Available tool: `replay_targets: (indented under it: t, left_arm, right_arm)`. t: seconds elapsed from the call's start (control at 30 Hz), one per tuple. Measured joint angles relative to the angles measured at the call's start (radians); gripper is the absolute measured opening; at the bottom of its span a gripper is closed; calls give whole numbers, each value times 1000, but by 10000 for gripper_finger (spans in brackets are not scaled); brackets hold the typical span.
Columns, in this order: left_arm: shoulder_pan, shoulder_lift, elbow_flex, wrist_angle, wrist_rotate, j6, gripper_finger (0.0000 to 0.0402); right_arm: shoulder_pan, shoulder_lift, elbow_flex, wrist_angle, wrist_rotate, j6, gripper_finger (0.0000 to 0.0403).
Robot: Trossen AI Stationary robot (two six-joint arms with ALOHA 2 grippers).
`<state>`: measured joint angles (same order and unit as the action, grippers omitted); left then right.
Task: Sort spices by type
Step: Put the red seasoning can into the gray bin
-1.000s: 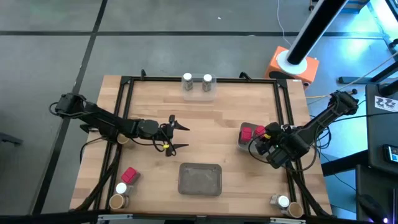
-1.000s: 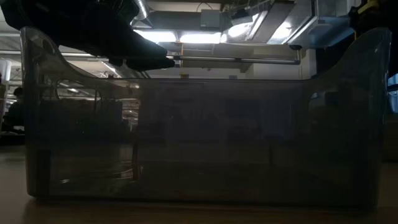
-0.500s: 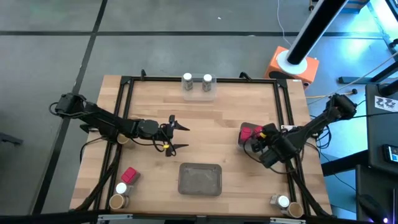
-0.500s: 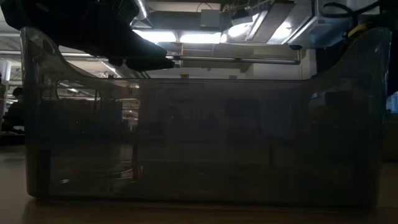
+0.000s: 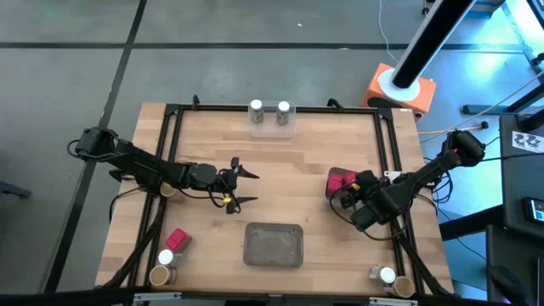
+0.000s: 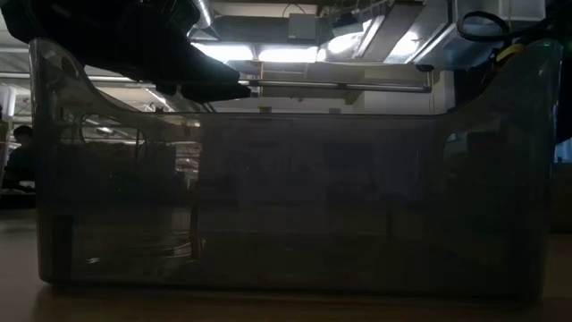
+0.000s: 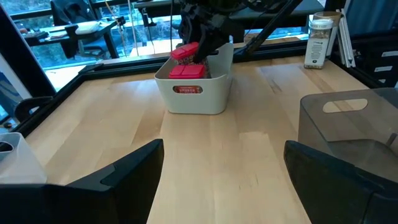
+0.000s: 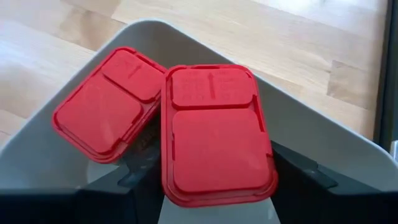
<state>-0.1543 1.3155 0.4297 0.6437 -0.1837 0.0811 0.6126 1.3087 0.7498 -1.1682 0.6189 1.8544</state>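
Observation:
My right gripper [image 5: 350,190] is shut on a red pack [image 8: 214,134] over a pale grey bin [image 5: 333,194] at the table's right. A second red pack [image 8: 102,106] lies tilted inside that bin. My left gripper [image 5: 248,187] hovers open over the middle of the table, holding nothing. Two white-capped jars [image 5: 256,108] [image 5: 283,109] stand at the far edge. At the near left are a red pack [image 5: 177,239], a white-capped jar [image 5: 167,257] and a tan-topped jar [image 5: 159,275]. At the near right are a white-capped jar [image 5: 387,275] and a tan-topped jar [image 5: 403,285]. My right gripper pinches the red pack by its two long sides [image 8: 177,174] between its two fingers [image 8: 140,177], at the end nearest the wrist. The fingers slant down from the table's right side and lie along the pack. In the left wrist view the pack [image 7: 185,51] sits tilted, partly above the bin's rim [image 7: 163,74].
A grey rectangular tray [image 5: 273,244] sits at the near middle of the table. A clear plastic tray [image 6: 286,197] fills the low view. Bare wood lies between my left gripper and the bin. Black frame rails [image 5: 391,153] run along the table's sides.
My right gripper has come down toward the bin with the red pack and has rolled a little. The pack now sits lower, beside the other red pack.

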Motion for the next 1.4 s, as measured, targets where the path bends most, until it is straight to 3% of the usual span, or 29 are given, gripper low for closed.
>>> replay_targets:
  t: [0.5, 0.83, 1.03, 1.4]
  left_arm:
    - [0, 0, 0, -4, 0, -2, 315]
    - [0, 0, 0, -3, 0, 1, 315]
    - [1, 0, 0, -3, 0, -2, 315]
    - [1, 0, 0, -3, 0, 2, 315]
  right_arm:
    - [2, 3, 13, 5, 13, -72, 259]
    - [2, 1, 176, -233, -83, -201, 259]
    - [3, 2, 133, -239, -244, -289, 260]
    - [3, 2, 38, -197, -248, -258, 260]
